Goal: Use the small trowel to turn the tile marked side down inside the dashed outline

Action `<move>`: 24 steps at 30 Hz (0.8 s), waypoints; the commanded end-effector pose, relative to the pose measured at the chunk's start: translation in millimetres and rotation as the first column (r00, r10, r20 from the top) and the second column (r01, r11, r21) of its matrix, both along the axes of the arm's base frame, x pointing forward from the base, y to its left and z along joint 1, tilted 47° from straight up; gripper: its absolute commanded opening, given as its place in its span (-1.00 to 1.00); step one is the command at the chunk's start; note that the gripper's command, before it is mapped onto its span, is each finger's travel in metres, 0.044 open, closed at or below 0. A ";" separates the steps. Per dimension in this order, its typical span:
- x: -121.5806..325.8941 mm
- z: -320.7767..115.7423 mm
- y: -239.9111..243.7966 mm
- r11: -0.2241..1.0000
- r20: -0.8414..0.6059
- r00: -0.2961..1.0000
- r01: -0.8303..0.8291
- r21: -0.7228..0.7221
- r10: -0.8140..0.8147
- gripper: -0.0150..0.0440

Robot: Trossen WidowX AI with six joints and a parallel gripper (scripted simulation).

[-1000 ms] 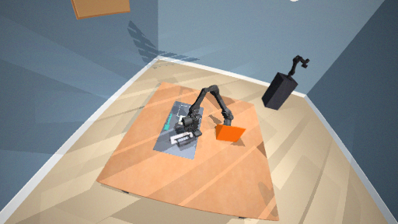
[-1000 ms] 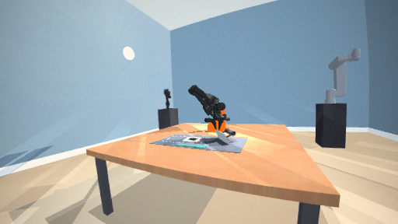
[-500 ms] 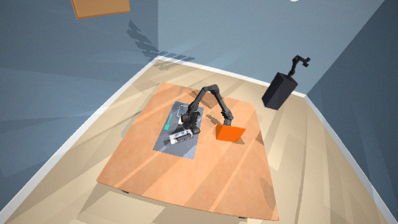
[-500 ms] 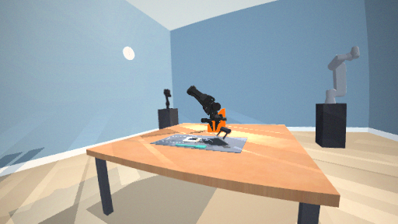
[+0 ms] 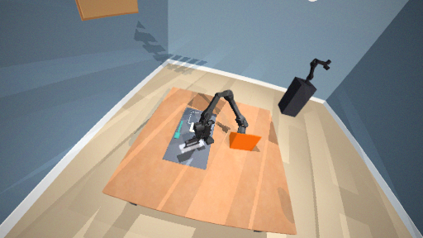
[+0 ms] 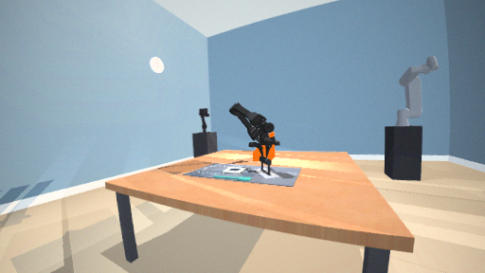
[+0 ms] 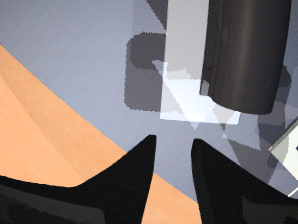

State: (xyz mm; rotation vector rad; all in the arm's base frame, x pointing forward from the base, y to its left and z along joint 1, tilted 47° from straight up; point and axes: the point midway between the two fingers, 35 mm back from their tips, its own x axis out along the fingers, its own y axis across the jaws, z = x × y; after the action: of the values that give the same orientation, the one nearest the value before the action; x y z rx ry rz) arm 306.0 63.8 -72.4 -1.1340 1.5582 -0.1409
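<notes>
Two fingers of my gripper (image 5: 195, 144) (image 6: 266, 172) (image 7: 174, 140) show in the top view low over the mat (image 5: 196, 160) (image 6: 290, 178) (image 7: 75, 75), the pale, dark-handled trowel (image 5: 185, 148) (image 6: 275, 176) (image 7: 245, 60) by their tips; the tile (image 5: 192, 127) (image 6: 234, 169) (image 7: 290, 156) lies off toward the dashed outline (image 5: 189, 120), with a teal strip (image 5: 178, 131) (image 6: 237, 178) beside it. From the exterior, I see the fingers point down at the trowel, though I cannot tell whether they touch it. On the wrist view, my jaws stand slightly spread with nothing pinched; the trowel's handle lies beyond them, and the tile's corner sits right of the tips, well apart from both.
</notes>
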 end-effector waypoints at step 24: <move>-39.0 -27.9 39.0 1.000 -0.009 1.000 -0.004 -0.006 0.004 -0.33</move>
State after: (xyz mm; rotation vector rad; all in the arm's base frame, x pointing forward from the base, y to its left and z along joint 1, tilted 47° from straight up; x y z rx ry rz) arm 267.0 102.8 -100.3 -1.1446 1.5641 -0.1379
